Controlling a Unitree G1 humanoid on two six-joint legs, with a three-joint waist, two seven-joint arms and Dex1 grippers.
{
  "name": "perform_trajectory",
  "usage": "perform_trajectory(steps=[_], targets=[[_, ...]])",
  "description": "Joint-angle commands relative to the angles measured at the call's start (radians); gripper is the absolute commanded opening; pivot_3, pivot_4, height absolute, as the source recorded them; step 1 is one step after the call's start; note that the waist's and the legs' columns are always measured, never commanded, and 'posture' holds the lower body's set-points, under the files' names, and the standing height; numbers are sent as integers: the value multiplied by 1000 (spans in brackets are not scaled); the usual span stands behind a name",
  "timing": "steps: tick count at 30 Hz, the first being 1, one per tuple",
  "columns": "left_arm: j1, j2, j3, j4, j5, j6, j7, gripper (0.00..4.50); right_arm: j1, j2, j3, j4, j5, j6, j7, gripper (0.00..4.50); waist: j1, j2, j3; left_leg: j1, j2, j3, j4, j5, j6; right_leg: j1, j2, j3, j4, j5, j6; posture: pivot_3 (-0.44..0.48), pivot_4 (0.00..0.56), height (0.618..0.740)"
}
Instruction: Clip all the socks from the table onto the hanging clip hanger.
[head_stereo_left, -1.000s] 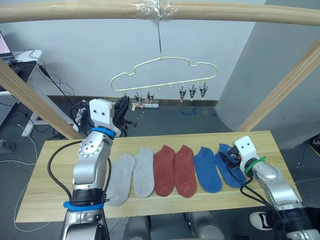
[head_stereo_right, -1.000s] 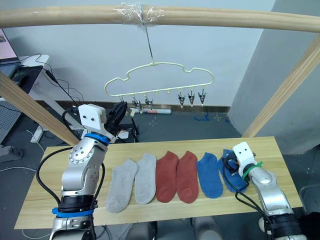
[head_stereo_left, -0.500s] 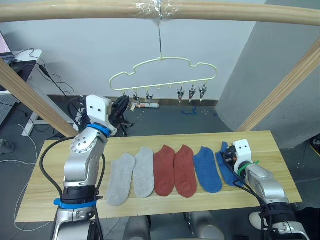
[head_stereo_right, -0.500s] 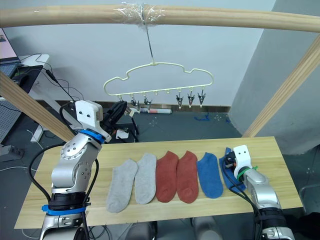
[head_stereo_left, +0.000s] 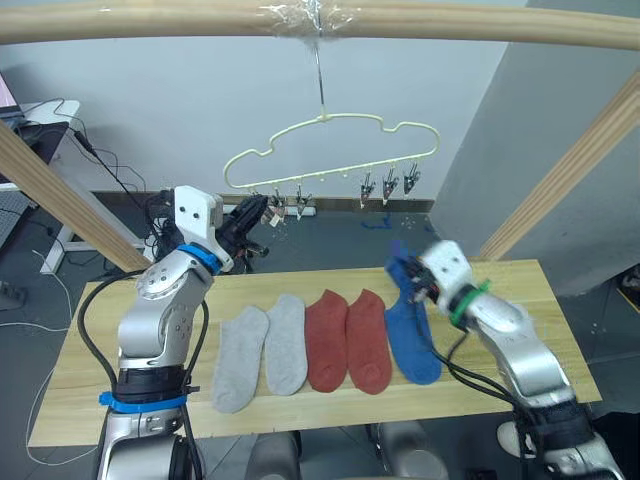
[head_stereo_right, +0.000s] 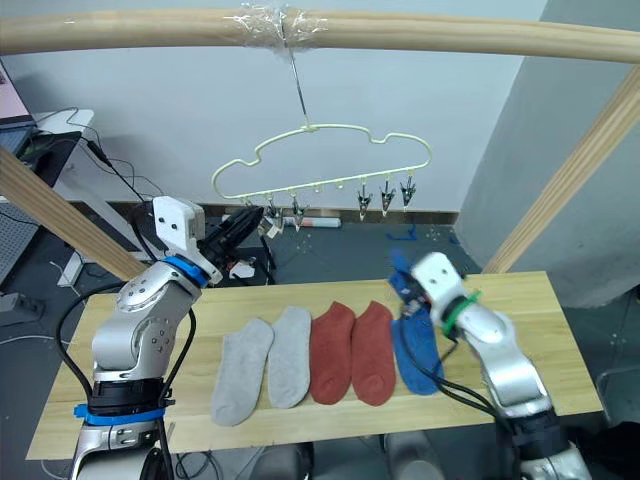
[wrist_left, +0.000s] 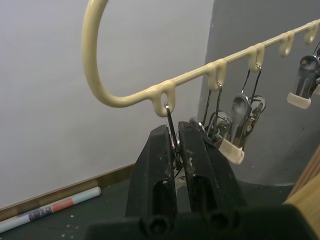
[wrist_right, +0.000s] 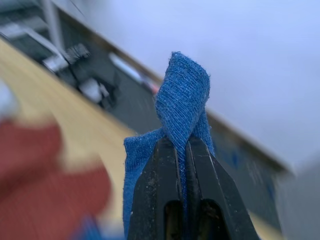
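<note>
The table (head_stereo_left: 560, 300) is light wood planks, standing on a dark floor before a pale wall; a wooden rail (head_stereo_left: 150, 18) crosses overhead, and the hanger (head_stereo_left: 330, 150) hangs from it; five socks (head_stereo_left: 287, 343) lie in a row mid-table; the right claw (head_stereo_left: 408, 277), a second ago low at the right end, has risen over the row, pinched on a blue sock (wrist_right: 182, 107); the left claw (wrist_left: 172, 145) stays shut on the hanger's end clip (wrist_left: 171, 131).
</note>
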Motion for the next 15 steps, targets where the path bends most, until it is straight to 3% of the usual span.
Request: perform_trajectory(steps=[1, 9, 15], targets=[[-19, 11, 4, -58, -20, 12, -11, 0, -79, 52, 88, 22, -24, 44, 25, 40, 5, 0, 0, -1, 0, 0, 0, 0, 0, 0, 0, 0, 0, 0, 0, -91, 215, 740], [-10, 7, -4, -92, -27, 39, -10, 0, -295, 262, 207, 358, -70, -7, 21, 40, 18, -1, -1, -15, 0, -3, 1, 2, -4, -13, -3, -5, 2, 5, -7, -64, 203, 740], [11, 8, 4, -114, -28, 51, -13, 0, -394, 336, 178, 457, -63, -66, 25, 40, 26, -1, -1, -16, -1, -3, 1, 2, -3, -14, -4, -6, 5, 5, -7, -52, 201, 740]])
